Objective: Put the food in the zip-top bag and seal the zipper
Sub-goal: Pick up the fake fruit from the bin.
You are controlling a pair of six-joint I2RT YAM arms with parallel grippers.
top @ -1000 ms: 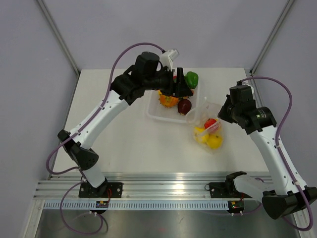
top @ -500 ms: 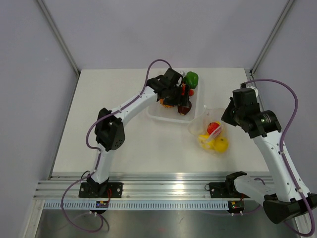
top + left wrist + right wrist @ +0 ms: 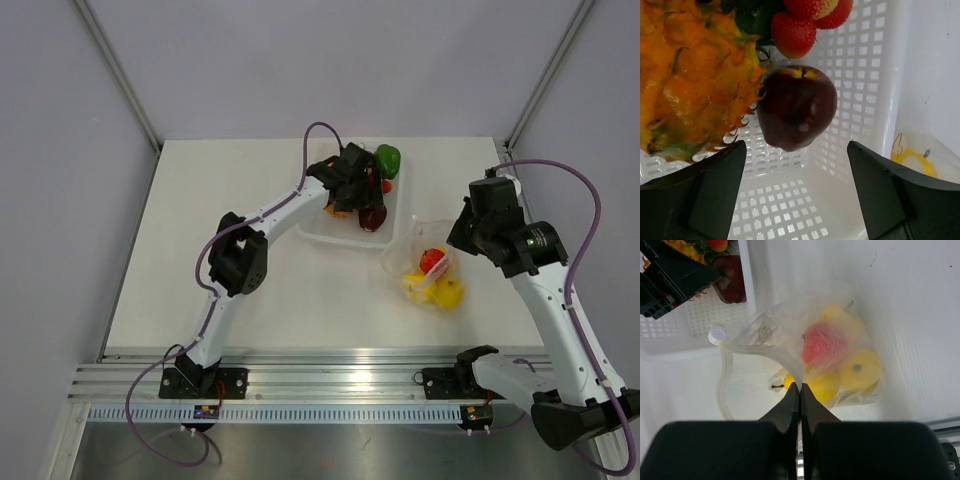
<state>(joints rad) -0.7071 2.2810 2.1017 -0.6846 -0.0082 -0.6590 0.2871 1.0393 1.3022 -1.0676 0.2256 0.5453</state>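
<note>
My left gripper (image 3: pixel 368 196) is open and low inside the white tray (image 3: pixel 318 232). In the left wrist view its open jaws (image 3: pixel 797 200) frame a dark purple apple (image 3: pixel 797 107), which lies just ahead, untouched. An orange spiky fruit (image 3: pixel 690 80) and red strawberries (image 3: pixel 795 32) lie beside it. A green pepper (image 3: pixel 388 160) sits at the tray's far end. My right gripper (image 3: pixel 800 388) is shut on the zipper (image 3: pixel 765 349) of the zip-top bag (image 3: pixel 425 270), holding the mouth open. Inside are yellow fruits (image 3: pixel 860 370) and a red one (image 3: pixel 822 342).
The tray's perforated wall (image 3: pixel 875 75) stands between the apple and the bag (image 3: pixel 915 155), which lies just right of the tray. The metal rail (image 3: pixel 340 372) with both arm bases runs along the table's near edge.
My left arm has folded and swung its gripper down into the tray, close over the apple. My right gripper has shifted slightly, still holding the bag's rim.
</note>
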